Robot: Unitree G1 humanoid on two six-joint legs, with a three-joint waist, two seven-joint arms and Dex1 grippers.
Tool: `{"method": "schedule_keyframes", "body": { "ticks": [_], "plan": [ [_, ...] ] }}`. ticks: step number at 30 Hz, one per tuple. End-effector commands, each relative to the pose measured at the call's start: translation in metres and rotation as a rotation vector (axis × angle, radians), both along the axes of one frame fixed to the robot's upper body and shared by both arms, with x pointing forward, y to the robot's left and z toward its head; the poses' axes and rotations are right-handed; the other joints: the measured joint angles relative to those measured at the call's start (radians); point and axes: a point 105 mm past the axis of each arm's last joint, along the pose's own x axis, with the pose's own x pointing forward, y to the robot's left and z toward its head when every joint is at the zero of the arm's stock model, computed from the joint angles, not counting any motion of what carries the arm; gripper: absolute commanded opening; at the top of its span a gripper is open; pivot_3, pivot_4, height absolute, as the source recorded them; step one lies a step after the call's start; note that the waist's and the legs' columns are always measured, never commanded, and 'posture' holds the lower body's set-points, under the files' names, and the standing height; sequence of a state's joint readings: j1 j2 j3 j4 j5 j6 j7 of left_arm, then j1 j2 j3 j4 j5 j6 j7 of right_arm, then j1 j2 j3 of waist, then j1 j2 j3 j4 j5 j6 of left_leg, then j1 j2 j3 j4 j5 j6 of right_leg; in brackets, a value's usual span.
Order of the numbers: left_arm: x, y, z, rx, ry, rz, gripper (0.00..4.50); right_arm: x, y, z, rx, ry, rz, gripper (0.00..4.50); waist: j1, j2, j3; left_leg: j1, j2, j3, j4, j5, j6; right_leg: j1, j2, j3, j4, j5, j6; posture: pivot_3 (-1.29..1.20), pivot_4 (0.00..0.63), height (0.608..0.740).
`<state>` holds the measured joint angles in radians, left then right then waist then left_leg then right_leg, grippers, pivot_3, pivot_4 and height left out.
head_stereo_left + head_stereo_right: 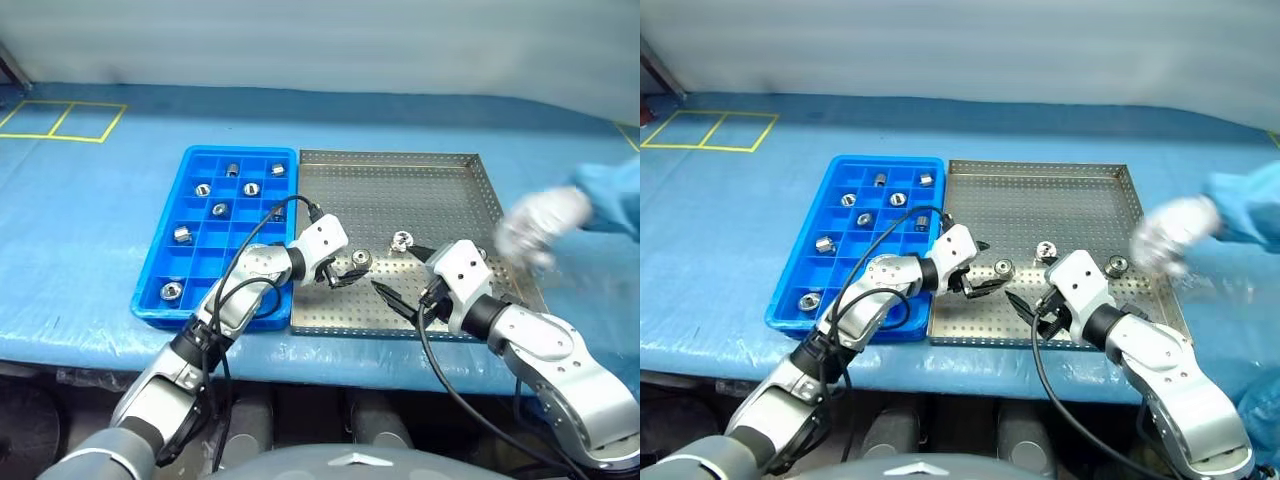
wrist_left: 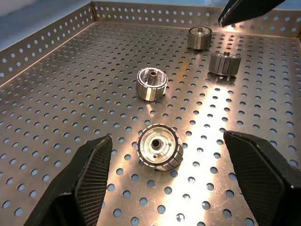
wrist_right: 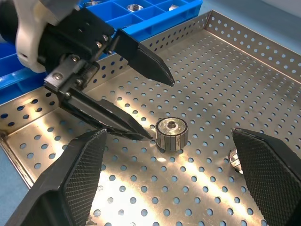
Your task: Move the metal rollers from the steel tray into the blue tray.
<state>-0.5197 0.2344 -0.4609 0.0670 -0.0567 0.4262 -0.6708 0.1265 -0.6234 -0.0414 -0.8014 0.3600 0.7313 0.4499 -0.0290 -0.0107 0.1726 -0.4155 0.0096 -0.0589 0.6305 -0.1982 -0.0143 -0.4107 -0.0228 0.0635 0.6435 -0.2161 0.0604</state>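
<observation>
L gripper (image 1: 345, 272) has jaws apart, nothing held, poised at the nearest roller (image 1: 359, 260) on the steel tray (image 1: 400, 175). Key relation: that roller lies just ahead of the L tips, towards the scene's right and a touch far, so L arm is nearer to it than R. In the L wrist view the roller (image 2: 159, 147) sits between the two fingers (image 2: 89, 174) w/ clear gaps both sides, standing on end, bore up, so its axis is vertical and the jaws would close across the ribbed wall.

R gripper (image 1: 408, 283) is also spread wide and empty, near edge of the tray, tips aimed left. Judgement: L takes this one; blue tray (image 1: 165, 265) is right beside it on the left.

Other rollers: one mid-tray (image 1: 402, 240), two further right (image 1: 1118, 265); several already sit in blue compartments, e.g. (image 1: 203, 189).

View diffs: R wrist view shows the L lower tip almost touching the roller (image 3: 171, 133); touching or not, can't tell. Head views add a person's gloved hand (image 1: 545, 225) over the tray's right side.
</observation>
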Motion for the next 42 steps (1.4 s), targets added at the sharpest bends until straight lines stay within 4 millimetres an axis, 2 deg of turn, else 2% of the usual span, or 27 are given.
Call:
{"method": "schedule_keyframes", "body": {
  "ticks": [1, 11, 18, 23, 28, 34, 38, 42],
  "plan": [
    [0.002, -0.012, 0.008, -0.030, -0.031, -0.023, 4.11, -0.002, 0.000, 0.011, 0.001, -0.048, -0.006, 4.50, -0.003, 0.000, 0.000, 0.000, 0.000, 0.000, 0.000, 0.000, 0.000, 0.000, 0.000, 0.000, 0.000, 0.000, 0.000, -0.05, 0.150, 0.740],
    [0.004, -0.022, -0.003, -0.020, -0.001, -0.023, 4.11, 0.000, 0.004, 0.009, -0.002, -0.048, 0.001, 4.50, -0.008, 0.000, 0.000, 0.000, 0.000, 0.001, 0.000, 0.000, 0.000, 0.000, 0.001, 0.002, 0.000, 0.001, 0.001, -0.05, 0.150, 0.740],
    [0.006, -0.019, -0.002, -0.019, -0.009, -0.008, 4.11, 0.000, 0.005, 0.008, -0.002, -0.046, 0.001, 4.50, -0.009, 0.000, 0.000, 0.000, 0.000, 0.001, 0.000, 0.000, 0.000, 0.000, 0.001, 0.003, 0.000, 0.002, 0.003, -0.04, 0.150, 0.740],
    [0.010, -0.013, 0.007, -0.032, -0.041, 0.020, 4.11, 0.001, 0.005, 0.008, 0.003, -0.045, 0.004, 4.50, -0.009, 0.000, 0.000, 0.000, 0.000, 0.001, 0.000, 0.000, 0.001, 0.000, 0.001, 0.003, 0.000, 0.002, 0.003, -0.04, 0.150, 0.740],
    [0.014, -0.010, 0.027, -0.110, -0.065, 0.059, 4.11, 0.002, 0.005, 0.007, 0.006, -0.041, 0.008, 4.50, -0.008, 0.000, 0.000, 0.000, 0.000, 0.001, 0.001, 0.000, 0.001, 0.000, 0.001, 0.004, 0.000, 0.002, 0.004, -0.02, 0.150, 0.740],
    [-0.009, -0.029, 0.034, -0.185, 0.003, -0.101, 4.11, 0.001, -0.004, 0.004, -0.031, -0.011, -0.015, 4.50, -0.006, 0.000, 0.000, 0.000, -0.001, 0.001, 0.001, 0.001, 0.001, 0.000, 0.001, 0.004, 0.000, 0.002, 0.004, -0.02, 0.150, 0.740],
    [-0.030, -0.040, 0.026, -0.165, 0.068, -0.264, 4.11, -0.009, -0.011, 0.000, -0.089, 0.024, -0.021, 4.50, -0.006, 0.000, 0.000, 0.000, -0.001, 0.001, 0.001, 0.001, 0.001, 0.000, 0.001, 0.004, 0.000, 0.002, 0.004, -0.02, 0.150, 0.740],
    [-0.036, -0.048, 0.019, -0.123, 0.074, -0.335, 4.11, -0.017, -0.018, -0.001, -0.107, 0.051, -0.031, 4.50, -0.011, 0.000, 0.000, 0.001, 0.000, 0.001, 0.001, 0.001, 0.001, 0.000, 0.001, 0.004, 0.001, 0.002, 0.003, -0.09, 0.150, 0.740]
  ]
}}
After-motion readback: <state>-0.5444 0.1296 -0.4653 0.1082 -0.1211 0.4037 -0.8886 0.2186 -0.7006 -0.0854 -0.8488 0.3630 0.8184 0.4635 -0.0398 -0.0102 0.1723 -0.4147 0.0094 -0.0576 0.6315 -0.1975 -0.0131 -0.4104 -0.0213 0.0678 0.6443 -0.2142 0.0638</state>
